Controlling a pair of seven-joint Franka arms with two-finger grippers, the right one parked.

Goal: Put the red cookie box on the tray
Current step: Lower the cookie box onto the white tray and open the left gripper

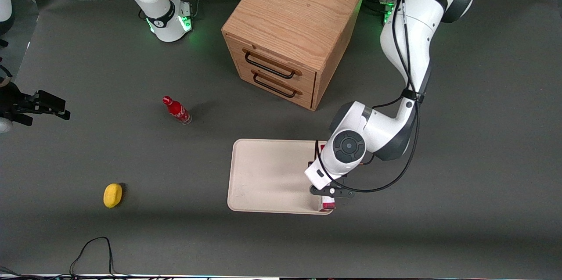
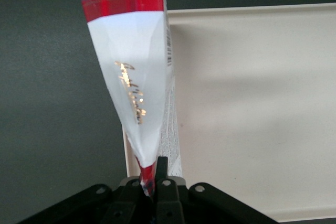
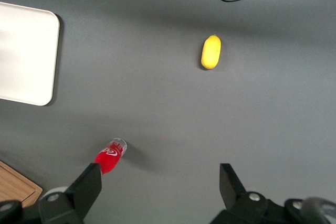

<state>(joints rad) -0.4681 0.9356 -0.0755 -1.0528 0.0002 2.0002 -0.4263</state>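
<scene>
Over the tray's [image 1: 268, 174] end toward the working arm, the pincer [image 1: 328, 192] was clamped shut on the red cookie box [image 2: 137, 72], pinching it by one thin tartan-red corner. From the left wrist camera you could see the box standing on edge, its pale face with gold script turned to the lens and a red plaid band at the end away from the pincer. It sat right along the tray's rim, partly over the cream surface; whether it was actually touching the tray I couldn't tell. From the front, only slivers of red poked out from under the arm's wrist.

Rest of the tray was bare cream. Farther from the front camera than the tray stood a wooden drawer cabinet [image 1: 292, 30] with two black handles. Toward the parked arm's end of the desk [image 1: 131, 161] from the tray, well apart, were a small red bottle [image 1: 176, 110] and a yellow lemon-looking thing [image 1: 112, 195].
</scene>
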